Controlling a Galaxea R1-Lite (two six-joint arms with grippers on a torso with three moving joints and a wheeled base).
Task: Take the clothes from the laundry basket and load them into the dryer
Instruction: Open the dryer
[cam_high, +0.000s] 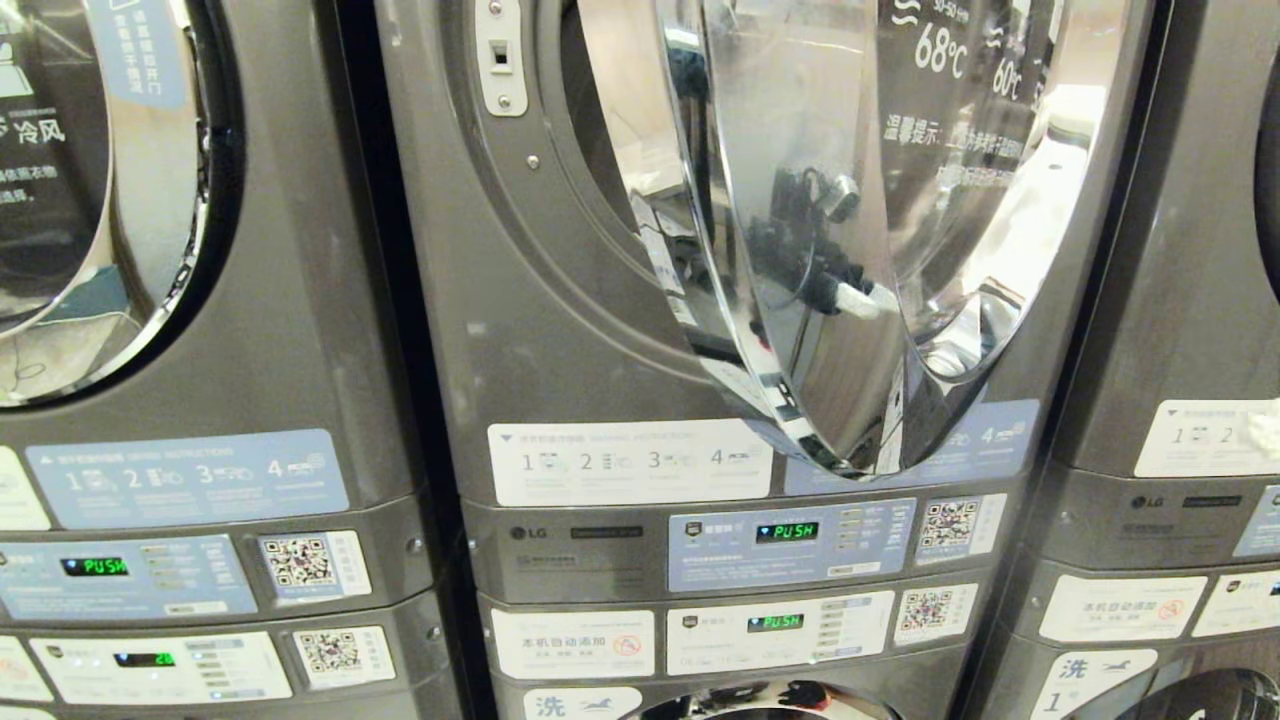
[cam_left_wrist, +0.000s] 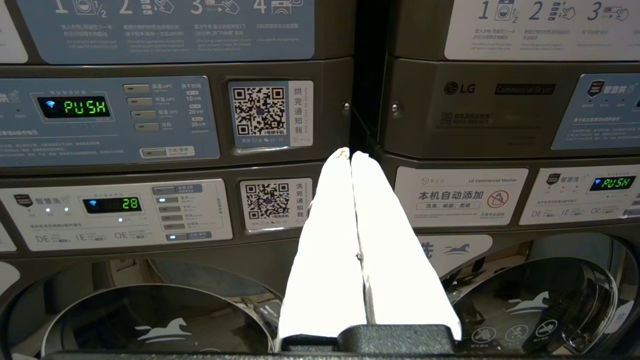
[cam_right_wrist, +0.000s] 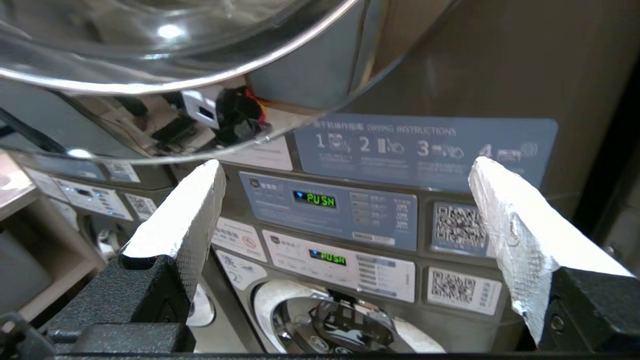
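Observation:
The middle dryer stands with its chrome-rimmed door swung out toward me, and the dark drum opening shows behind it. Neither the clothes nor the laundry basket is in view. Only a white fingertip and an arm's reflection appear in the head view. My right gripper is open and empty; it hangs just under the open door and faces the dryer's control panel. My left gripper is shut with nothing in it, its white fingers pressed together. It points at the gap between two machines.
More stacked machines stand close on the left and right. Washer doors sit below the control panels. A pale ledge shows at the side of the right wrist view.

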